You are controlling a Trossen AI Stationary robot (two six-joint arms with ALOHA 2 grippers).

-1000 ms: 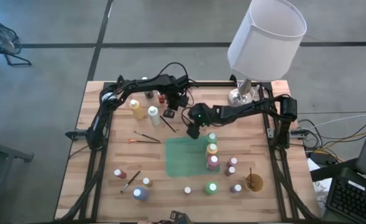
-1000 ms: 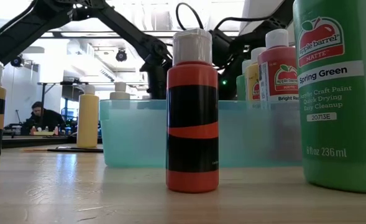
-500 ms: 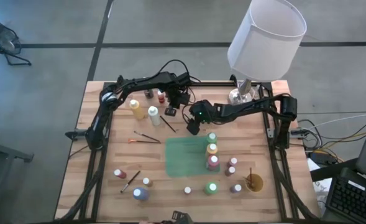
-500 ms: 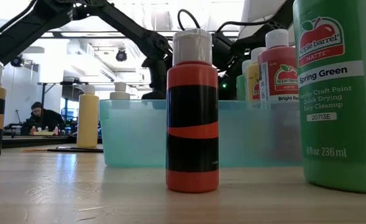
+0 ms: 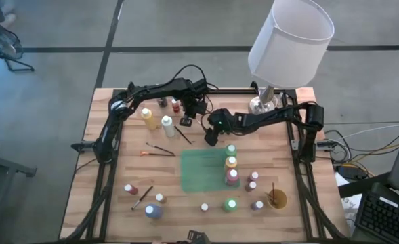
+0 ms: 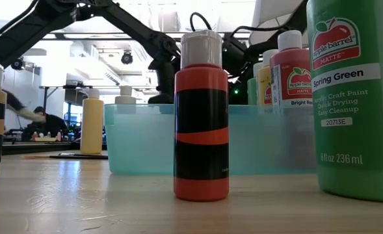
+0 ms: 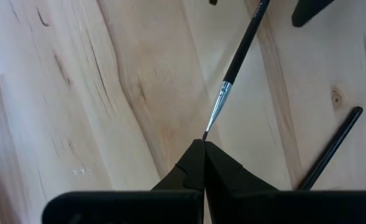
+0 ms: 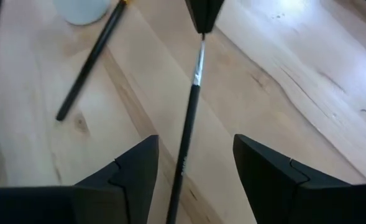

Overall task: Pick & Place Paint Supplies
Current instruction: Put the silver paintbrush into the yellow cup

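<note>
Fingers of my left gripper (image 7: 203,147) are clenched on the bristle tip of a thin dark-handled brush (image 7: 240,53), which runs away from them across the bare wood of the bench (image 7: 108,93). My right gripper (image 8: 194,152) has its fingers (image 8: 136,163) spread apart, one on either side of that same brush's handle, not touching it. From above, both of my grippers meet near the middle of the bench's far half, beyond the green mat (image 5: 202,171). A second brush (image 8: 89,59) lies just beside the first. A yellow bottle (image 5: 148,118) and a white bottle (image 5: 166,124) stand near my left arm; three more bottles (image 5: 232,165) stand in a row along the mat's edge, others are scattered along the near side.
</note>
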